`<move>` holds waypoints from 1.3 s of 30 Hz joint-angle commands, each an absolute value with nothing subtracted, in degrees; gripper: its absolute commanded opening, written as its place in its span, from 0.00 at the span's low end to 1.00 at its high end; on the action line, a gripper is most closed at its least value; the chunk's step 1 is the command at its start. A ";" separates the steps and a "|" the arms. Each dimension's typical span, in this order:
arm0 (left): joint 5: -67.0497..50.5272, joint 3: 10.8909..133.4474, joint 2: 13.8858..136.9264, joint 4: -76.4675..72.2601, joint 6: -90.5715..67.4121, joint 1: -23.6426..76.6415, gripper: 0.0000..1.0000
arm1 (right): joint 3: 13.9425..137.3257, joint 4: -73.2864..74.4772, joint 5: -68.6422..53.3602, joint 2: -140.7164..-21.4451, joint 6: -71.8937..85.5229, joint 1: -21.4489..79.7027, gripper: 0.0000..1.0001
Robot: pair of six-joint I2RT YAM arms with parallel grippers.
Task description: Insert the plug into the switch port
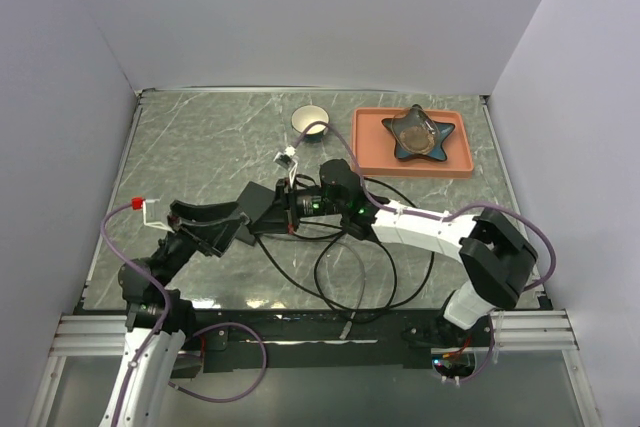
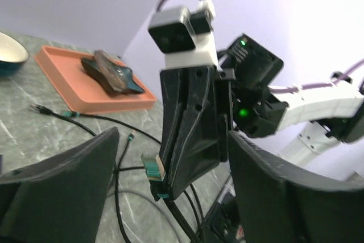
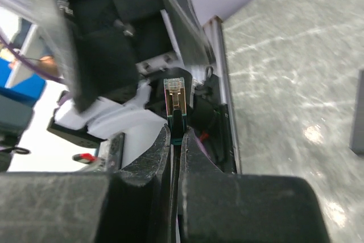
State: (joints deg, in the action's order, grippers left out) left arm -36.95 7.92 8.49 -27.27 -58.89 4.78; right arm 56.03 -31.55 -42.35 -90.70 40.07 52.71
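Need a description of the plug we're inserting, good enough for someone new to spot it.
Follow the white right arm to its claw, shut at the middle of the table. The plug sticks out of it: clear tip, teal boot. Other cable ends lie loose by the tray.

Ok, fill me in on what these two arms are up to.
The right pincer is shut on the plug, gripping it by its green boot with the clear tip sticking out. The left pincer is open, with its fingers on either side of the right one. The plug is not in any port yet, and I cannot clearly pick out the switch in these views.
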 commanded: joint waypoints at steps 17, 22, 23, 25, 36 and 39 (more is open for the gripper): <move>-23.64 14.50 7.54 -7.47 -50.63 4.66 0.99 | 60.30 14.48 -7.14 -74.71 4.76 53.88 0.00; -24.52 13.80 12.56 -8.70 -50.27 4.66 0.96 | 57.93 19.07 5.15 -72.51 -0.43 54.58 0.00; -24.52 13.71 14.13 -8.79 -50.27 4.66 0.96 | 57.66 19.42 6.32 -72.34 -1.40 54.58 0.00; -23.74 13.88 15.99 -8.00 -49.75 4.66 0.96 | 57.13 20.91 11.30 -72.68 -2.28 55.72 0.00; -13.29 16.34 31.28 -0.18 -45.18 4.66 0.96 | 58.45 25.14 33.56 -85.68 -7.20 69.94 0.00; -10.82 17.48 32.34 2.89 -43.86 4.66 0.96 | 58.62 24.52 34.72 -86.75 -7.82 71.45 0.00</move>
State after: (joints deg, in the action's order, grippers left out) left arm -15.59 13.87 31.79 0.58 -46.87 4.78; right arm 57.60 23.86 26.06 -86.17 -5.67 69.19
